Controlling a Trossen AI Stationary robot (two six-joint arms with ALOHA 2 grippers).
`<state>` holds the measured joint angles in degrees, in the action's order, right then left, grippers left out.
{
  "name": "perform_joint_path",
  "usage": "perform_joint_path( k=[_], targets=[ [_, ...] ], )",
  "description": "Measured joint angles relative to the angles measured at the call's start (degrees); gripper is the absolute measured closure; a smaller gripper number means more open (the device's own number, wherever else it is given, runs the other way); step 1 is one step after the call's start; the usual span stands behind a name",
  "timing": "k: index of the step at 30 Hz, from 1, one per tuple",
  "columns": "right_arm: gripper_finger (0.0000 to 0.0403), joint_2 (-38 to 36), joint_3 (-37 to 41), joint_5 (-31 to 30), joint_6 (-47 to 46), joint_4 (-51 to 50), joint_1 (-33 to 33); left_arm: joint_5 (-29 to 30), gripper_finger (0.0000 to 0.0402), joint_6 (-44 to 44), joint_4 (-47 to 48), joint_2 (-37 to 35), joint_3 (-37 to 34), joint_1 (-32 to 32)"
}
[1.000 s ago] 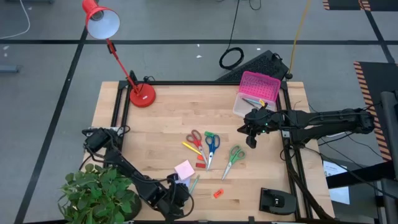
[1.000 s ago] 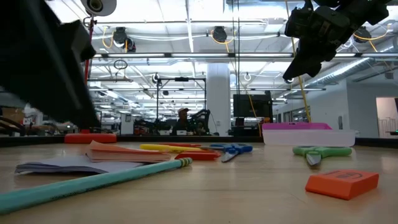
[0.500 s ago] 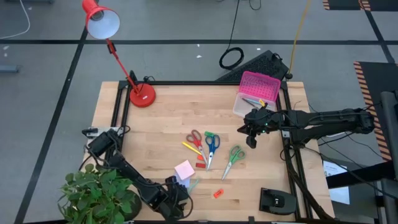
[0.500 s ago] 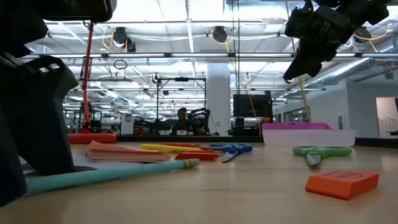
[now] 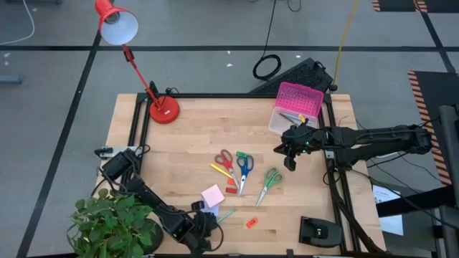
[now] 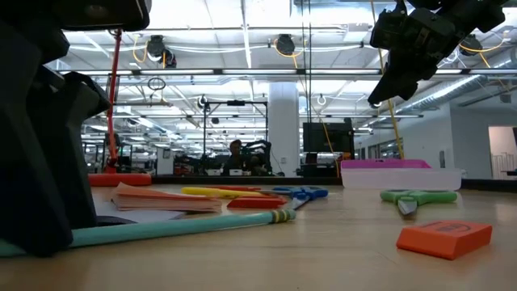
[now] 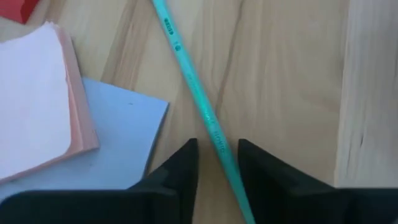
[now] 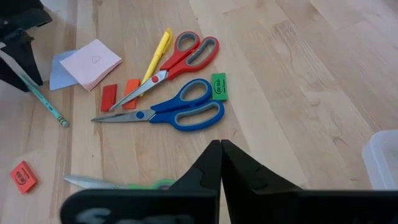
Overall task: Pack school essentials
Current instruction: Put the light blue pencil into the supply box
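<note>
- Wooden desk (image 5: 186,143), light planks, dark frame along its edges.
- Red lamp (image 5: 163,109) at the far left corner; leafy plant (image 5: 115,222) at the near left corner.
- Clear box with pink lid (image 5: 296,105) at the far right, just beyond the right tool.
- Right tool (image 5: 290,161) held above the desk, fingers pressed together, gripping nothing.
- Left tool (image 5: 204,228) down at the near edge, fingers (image 7: 180,171) slightly apart astride the teal pencil (image 7: 199,109), one on each side; firm contact not clear.
- Blue scissors (image 8: 168,112), red scissors (image 8: 171,59) and green scissors (image 5: 269,183) flat mid-desk.
- Pink sticky pad (image 5: 212,195) on a lavender sheet (image 7: 118,143), just beside the pencil.
- Yellow pen (image 8: 158,53) next to the red scissors.
- Orange eraser (image 6: 444,237) near the front edge; green eraser (image 8: 218,86) by the blue handles.
</note>
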<state>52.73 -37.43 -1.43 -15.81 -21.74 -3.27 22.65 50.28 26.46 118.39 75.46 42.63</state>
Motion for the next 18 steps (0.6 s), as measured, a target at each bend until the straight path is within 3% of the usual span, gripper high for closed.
perform_joint_path(
  k=[6,11,14,18],
  targets=[
    [0.0403,0.0,0.0,0.02,0.2,0.0,0.0,-0.26,0.0349,-1.74,1.67,0.0,0.05,-0.07],
    [0.0403,0.0,0.0,0.01,0.42,0.0,0.0,-1.18,0.0368,-1.54,3.32,-0.04,0.12,-0.17],
    [0.0403,0.0,0.0,0.02,0.44,0.0,0.0,-1.25,0.0362,-1.46,3.05,-0.04,0.08,-0.18],
    [0.0403,0.0,0.0,0.02,0.44,0.0,0.0,-1.41,0.0319,-0.65,2.43,-0.04,-0.02,-0.39]
  ],
)
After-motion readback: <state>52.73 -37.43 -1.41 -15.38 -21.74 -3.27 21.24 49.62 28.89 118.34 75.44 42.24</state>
